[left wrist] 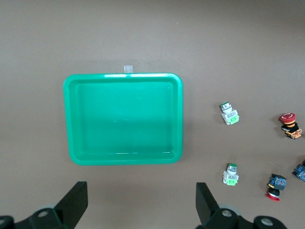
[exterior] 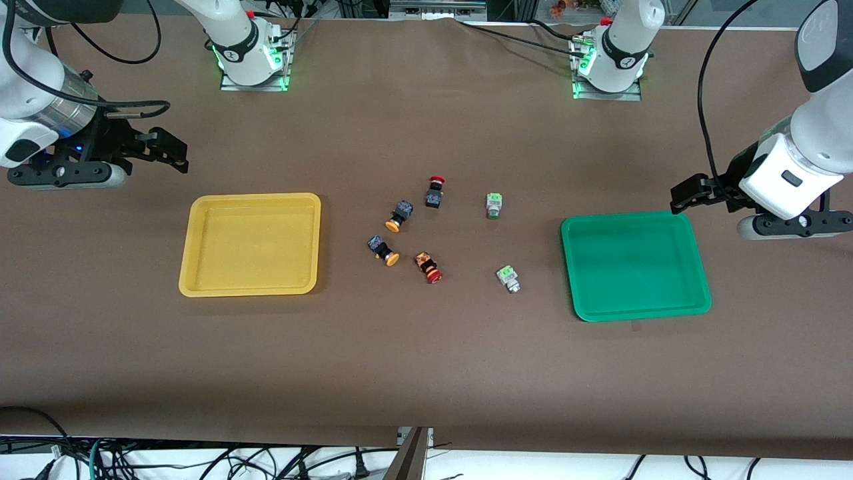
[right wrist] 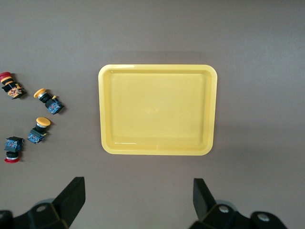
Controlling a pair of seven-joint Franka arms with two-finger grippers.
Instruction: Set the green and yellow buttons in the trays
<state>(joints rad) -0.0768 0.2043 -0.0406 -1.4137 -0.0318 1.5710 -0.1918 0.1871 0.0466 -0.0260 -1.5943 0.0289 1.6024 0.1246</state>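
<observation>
Front view showed the right end effector [exterior: 174,152] spread wide, holding nothing, hovering over the surface [exterior: 426,360] at the right arm's end. Near it lay the yellow tray [exterior: 193,267], then two yellow buttons [exterior: 400,215] among red buttons [exterior: 434,191], two green buttons [exterior: 494,205], the green tray [exterior: 703,293], and the left end effector [exterior: 686,198], equally wide and unladen.

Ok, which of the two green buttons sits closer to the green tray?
The green button nearer the front camera, close beside the green tray and level with its middle. The other green button lies farther from the camera, past the tray's corner.
</observation>
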